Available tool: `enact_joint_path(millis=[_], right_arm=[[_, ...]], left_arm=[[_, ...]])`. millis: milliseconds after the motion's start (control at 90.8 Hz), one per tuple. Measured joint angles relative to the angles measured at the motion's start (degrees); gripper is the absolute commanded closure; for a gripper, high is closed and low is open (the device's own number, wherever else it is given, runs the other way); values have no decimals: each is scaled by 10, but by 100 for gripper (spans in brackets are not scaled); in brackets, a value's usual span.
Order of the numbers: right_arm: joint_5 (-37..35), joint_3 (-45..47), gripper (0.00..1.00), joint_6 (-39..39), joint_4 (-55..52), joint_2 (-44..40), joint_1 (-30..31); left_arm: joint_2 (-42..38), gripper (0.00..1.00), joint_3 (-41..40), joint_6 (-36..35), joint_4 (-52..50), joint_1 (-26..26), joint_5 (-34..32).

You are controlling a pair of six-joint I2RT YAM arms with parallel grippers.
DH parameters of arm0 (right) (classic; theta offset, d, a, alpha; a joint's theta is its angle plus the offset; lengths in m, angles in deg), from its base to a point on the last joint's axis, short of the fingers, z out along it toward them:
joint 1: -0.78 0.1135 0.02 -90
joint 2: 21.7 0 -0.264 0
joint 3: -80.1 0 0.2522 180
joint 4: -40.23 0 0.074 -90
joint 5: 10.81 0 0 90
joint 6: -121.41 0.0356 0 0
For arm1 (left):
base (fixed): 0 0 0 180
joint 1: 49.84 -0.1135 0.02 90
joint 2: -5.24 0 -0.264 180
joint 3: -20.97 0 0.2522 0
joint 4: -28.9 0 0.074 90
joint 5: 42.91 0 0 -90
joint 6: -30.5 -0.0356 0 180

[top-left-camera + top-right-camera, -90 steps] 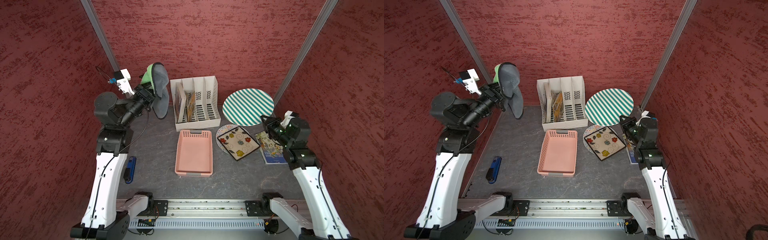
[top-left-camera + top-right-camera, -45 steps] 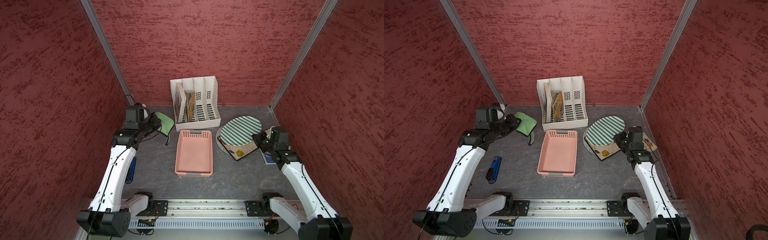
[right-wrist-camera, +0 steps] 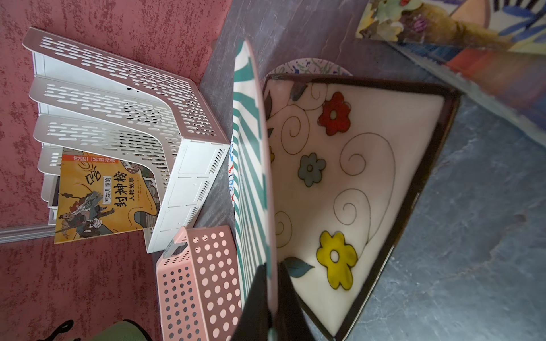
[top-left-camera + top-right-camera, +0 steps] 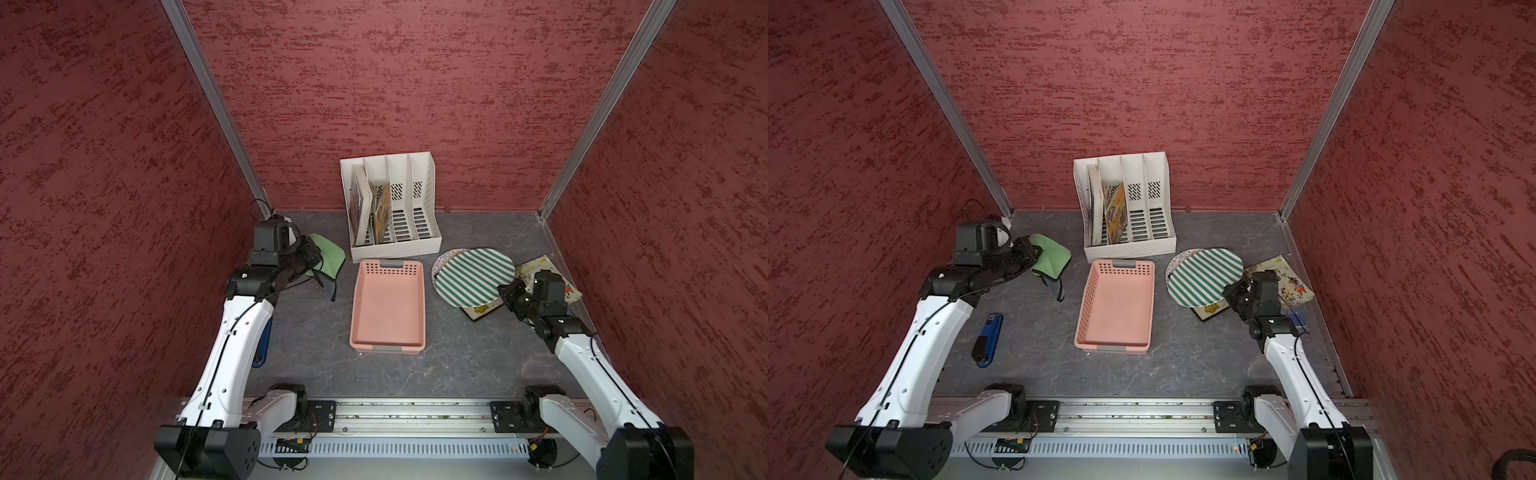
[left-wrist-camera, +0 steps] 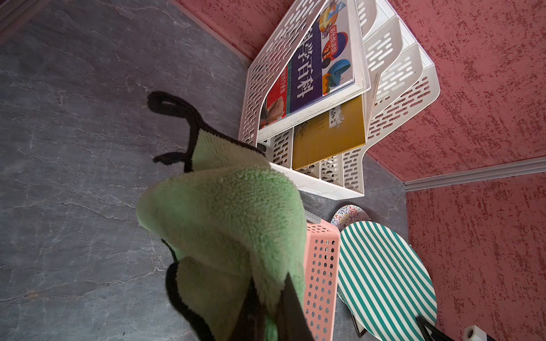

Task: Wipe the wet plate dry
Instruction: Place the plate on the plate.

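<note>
The left gripper is squeezed tight on a fluffy green cloth with a black edge. The cloth folds over the fingers and hides their tips. In both top views the cloth sits left of the middle of the frame, low over the grey table, and its black loop hangs down.

The right gripper pinches the rim of the green and white striped plate, with one finger on each side of it. In both top views this plate is right of the middle of the frame. It is tipped up over a square plate with painted flowers, and only a corner of that square plate peeks out below it. A round speckled plate shows at its upper left edge. I cannot tell if the striped plate's far edge touches the plates under it.

A pink basket lies in the middle of the frame, between the cloth and the plates. Just above it stands a white file rack with books in its left slots. A picture book lies flat beside the right gripper. In a top view, a blue thing that looks like a stapler lies at the lower left, next to the left arm.
</note>
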Motion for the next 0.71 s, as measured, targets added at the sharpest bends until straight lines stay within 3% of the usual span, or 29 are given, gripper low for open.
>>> enact_joint_path(millis=[408,573,705], right_arm=[[-30,38,74,26,-27,43,0],[-44,42,47,12,-47,46,0],[-63,21,33,-9,-74,46,0]], left_arm=[[3,100,14,8,-1,-1,9],[3,100,14,8,-1,-3,9],[4,100,11,8,3,-4,9]])
